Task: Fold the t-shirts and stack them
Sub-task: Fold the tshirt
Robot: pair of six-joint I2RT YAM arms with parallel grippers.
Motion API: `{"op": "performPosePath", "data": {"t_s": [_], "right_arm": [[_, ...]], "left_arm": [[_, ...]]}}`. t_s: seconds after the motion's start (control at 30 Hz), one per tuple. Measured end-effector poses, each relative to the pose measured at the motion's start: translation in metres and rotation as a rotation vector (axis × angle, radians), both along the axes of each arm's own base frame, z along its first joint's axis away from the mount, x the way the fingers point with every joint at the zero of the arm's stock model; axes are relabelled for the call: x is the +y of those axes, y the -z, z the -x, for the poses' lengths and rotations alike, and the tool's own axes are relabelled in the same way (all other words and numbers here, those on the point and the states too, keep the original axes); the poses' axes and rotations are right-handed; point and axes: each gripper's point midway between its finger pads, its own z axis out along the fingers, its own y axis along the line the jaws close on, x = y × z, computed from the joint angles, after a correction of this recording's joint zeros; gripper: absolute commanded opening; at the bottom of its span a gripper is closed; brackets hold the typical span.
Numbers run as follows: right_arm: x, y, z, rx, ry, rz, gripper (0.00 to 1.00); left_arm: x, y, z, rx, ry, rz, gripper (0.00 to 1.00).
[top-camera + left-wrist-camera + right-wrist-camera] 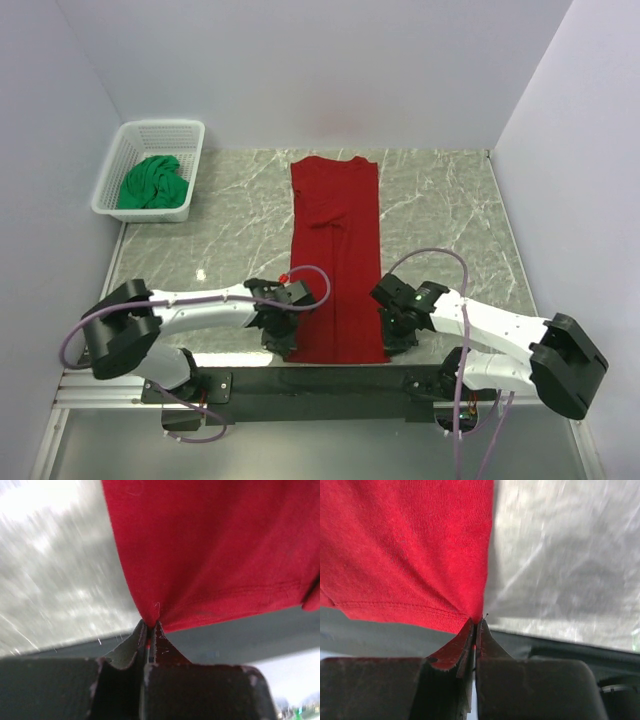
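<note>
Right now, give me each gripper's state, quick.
Left gripper: shut on the red t-shirt, near left corner.
Right gripper: shut on the red t-shirt, near right corner.

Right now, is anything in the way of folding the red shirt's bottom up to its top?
Nothing visible. The left gripper and right gripper pinch the near corners of the red t-shirt. The white basket holding the green t-shirt sits off to the left, clear of it.

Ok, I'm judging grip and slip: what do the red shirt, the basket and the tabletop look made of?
Red shirt: soft matte knit cloth; fine weave and stitched hem show. Basket: likely white plastic, moulded lattice walls. Tabletop: grey marble look with white veins, slightly glossy; possibly laminate.
</note>
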Motion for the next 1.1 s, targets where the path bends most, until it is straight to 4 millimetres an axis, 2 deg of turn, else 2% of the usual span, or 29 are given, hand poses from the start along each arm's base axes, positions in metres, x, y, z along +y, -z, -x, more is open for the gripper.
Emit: {"op": "performPosePath", "data": {"t_s": [0.13, 0.23, 0.3, 0.47, 0.63, 0.87, 0.97, 1.1], "right_arm": [[-0.004, -0.009, 0.012, 0.034, -0.027, -0.013, 0.00], [-0.004, -0.020, 0.014, 0.047, -0.045, -0.007, 0.00], [-0.002, -0.030, 0.009, 0.040, -0.056, -0.003, 0.00], [0.008, -0.057, -0.032, -0.020, -0.041, 0.018, 0.00], [0.007, -0.071, -0.086, -0.088, 0.024, 0.028, 0.00], [0.009, -0.073, -0.164, -0.182, 0.059, 0.057, 0.00], [0.007, -0.070, -0.190, -0.215, 0.078, 0.072, 0.00], [0.004, -0.066, -0.216, -0.244, 0.091, 0.101, 0.00]], "left_arm": [[0.002, -0.013, 0.022, 0.033, 0.015, 0.038, 0.01], [0.004, -0.027, 0.021, 0.024, 0.000, 0.057, 0.01], [0.003, -0.038, 0.012, 0.014, -0.020, 0.065, 0.01], [-0.002, -0.063, -0.046, -0.079, -0.123, 0.098, 0.01], [0.007, -0.063, -0.107, -0.175, -0.193, 0.064, 0.01], [0.006, -0.053, -0.185, -0.287, -0.221, 0.045, 0.01], [0.000, -0.050, -0.214, -0.333, -0.218, 0.046, 0.01], [-0.007, -0.047, -0.243, -0.379, -0.212, 0.050, 0.01]]}}
